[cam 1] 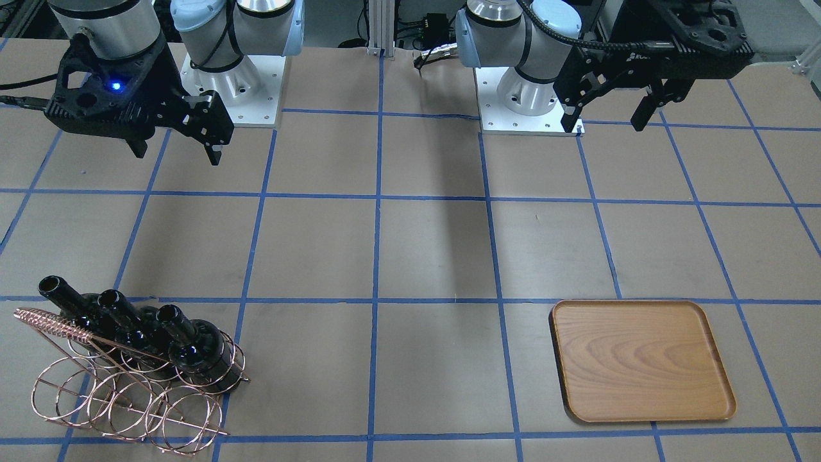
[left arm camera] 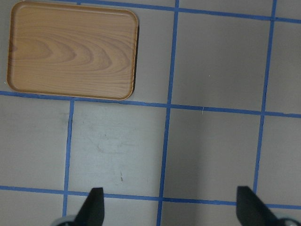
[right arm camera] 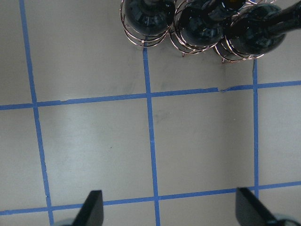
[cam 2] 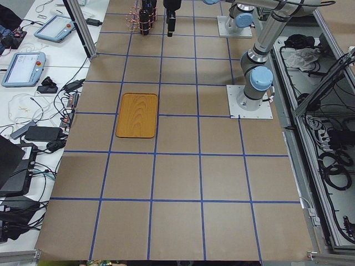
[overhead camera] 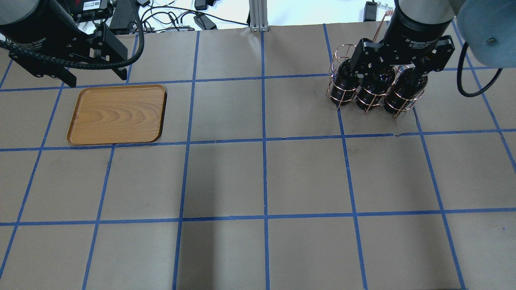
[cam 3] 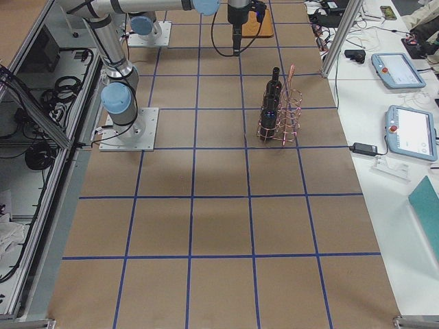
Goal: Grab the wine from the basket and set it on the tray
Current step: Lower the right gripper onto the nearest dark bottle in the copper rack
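Three dark wine bottles (cam 1: 192, 350) lean in the rose-gold wire basket (cam 1: 128, 404) at the table's far side on my right. They also show from above (overhead camera: 373, 92) and at the top of the right wrist view (right arm camera: 202, 26). My right gripper (cam 1: 176, 153) is open and empty, held high and a little back from the basket; its fingers (right arm camera: 91, 209) stand wide apart. The wooden tray (cam 1: 641, 359) lies bare on my left side (overhead camera: 117, 114). My left gripper (cam 1: 608, 119) is open and empty, raised behind the tray, which shows at the upper left of the left wrist view (left arm camera: 73, 49).
Brown table paper with a blue tape grid (overhead camera: 264, 141) covers the whole table. The arm bases (cam 1: 532, 109) stand at the robot's edge. Tablets and cables (cam 2: 25, 66) lie beyond the far edge, past an aluminium post (overhead camera: 256, 16).
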### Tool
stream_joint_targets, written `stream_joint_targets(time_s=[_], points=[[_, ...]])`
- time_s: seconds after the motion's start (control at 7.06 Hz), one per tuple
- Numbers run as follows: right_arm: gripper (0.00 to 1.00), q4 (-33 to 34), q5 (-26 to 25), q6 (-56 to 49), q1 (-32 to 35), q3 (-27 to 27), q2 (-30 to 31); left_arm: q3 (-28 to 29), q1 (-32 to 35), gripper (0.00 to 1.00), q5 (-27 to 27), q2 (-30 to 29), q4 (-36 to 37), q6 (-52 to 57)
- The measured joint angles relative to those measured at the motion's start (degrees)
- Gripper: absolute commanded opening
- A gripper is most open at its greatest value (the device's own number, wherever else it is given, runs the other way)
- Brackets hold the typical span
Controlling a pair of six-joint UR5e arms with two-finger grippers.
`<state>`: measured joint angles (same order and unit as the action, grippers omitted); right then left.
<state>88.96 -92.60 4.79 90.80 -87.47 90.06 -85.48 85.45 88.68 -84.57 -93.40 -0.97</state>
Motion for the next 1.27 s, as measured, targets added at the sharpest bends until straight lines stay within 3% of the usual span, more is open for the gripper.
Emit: stream_joint_targets(time_s=[0.28, 0.71, 1.27], points=[[0.99, 1.1, 0.0, -0.3, -0.6, -0.1, -0.6, 0.0, 0.0, 1.00, 0.0, 0.0, -0.2, 0.0], [0.98, 9.4, 0.4, -0.8, -6.2, 0.1, -5.9, 0.0, 0.0, 1.00, 0.0, 0.0, -0.1, 0.1], [0.96, 16.5, 0.4, 0.4, -8.0, -0.1, -11.7, 0.0, 0.1, 1.00, -0.1, -0.3, -0.1, 0.0]])
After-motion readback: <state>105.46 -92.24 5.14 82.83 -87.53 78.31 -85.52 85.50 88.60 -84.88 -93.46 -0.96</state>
